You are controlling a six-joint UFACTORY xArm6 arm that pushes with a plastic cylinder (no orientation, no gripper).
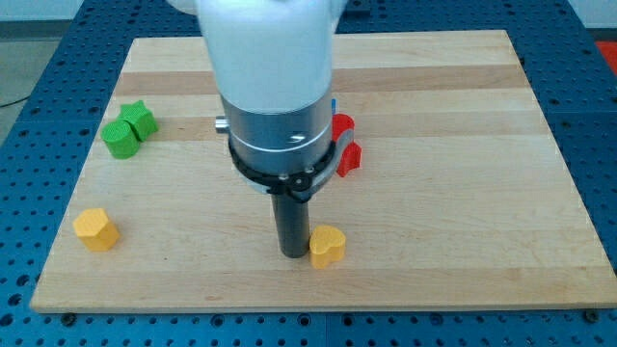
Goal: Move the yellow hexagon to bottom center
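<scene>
The yellow hexagon (96,229) lies near the board's left edge, toward the view's bottom left. My tip (292,254) rests on the board at bottom centre, far to the right of the hexagon. A second yellow block, heart-shaped (327,247), sits just right of the tip, touching or nearly touching it.
A green star (141,118) and a green round block (120,141) sit together at the upper left. Two red blocks (345,126) (350,157) peek out right of the arm, partly hidden, with a sliver of a blue block (335,104) above them. The wooden board (463,193) lies on a blue perforated table.
</scene>
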